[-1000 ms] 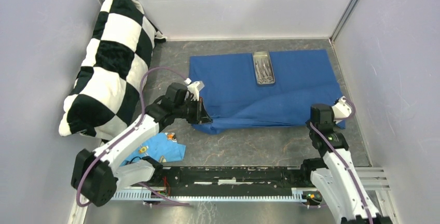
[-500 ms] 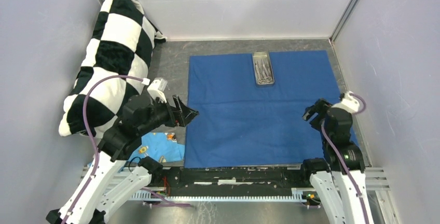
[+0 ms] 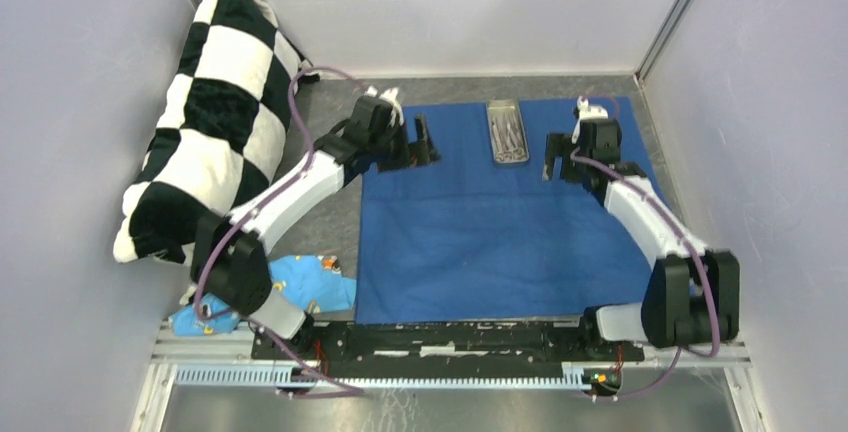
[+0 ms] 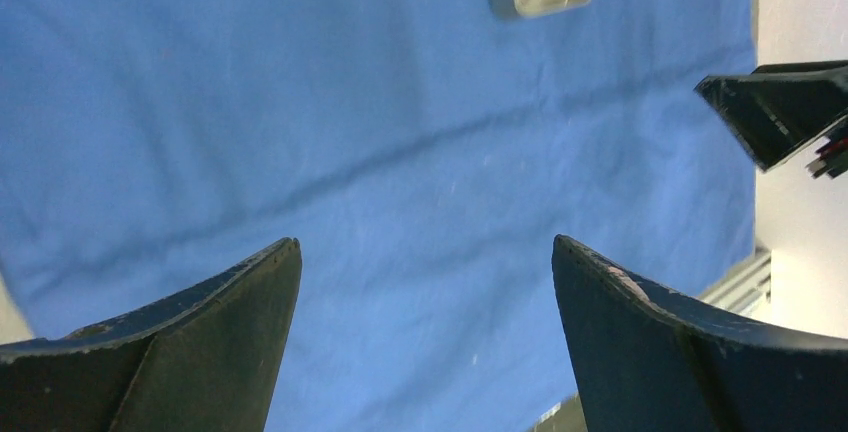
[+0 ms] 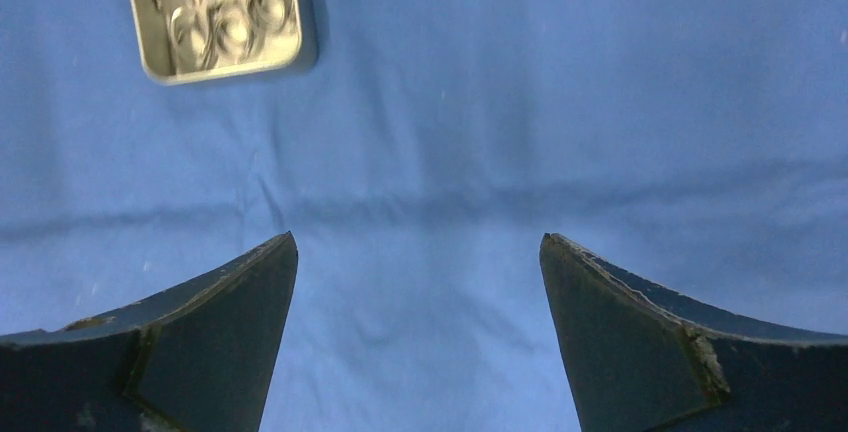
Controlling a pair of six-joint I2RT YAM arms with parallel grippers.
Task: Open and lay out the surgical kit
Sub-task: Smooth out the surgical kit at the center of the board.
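My left gripper hung with its jaws spread wide and nothing between them. My right gripper was the same, one on either side of the steel tray, above the far part of the dark blue cloth wrap. The tray sat near the wrap's far edge with the silver instruments piled inside. I judged the unwrapping done and the laying-out next, which called for lowering one gripper into the tray to pinch a single thin instrument. A second earlier both grippers were down at the wrap's near fold, which was doubled over; since then it had been spread flat and they had let go.
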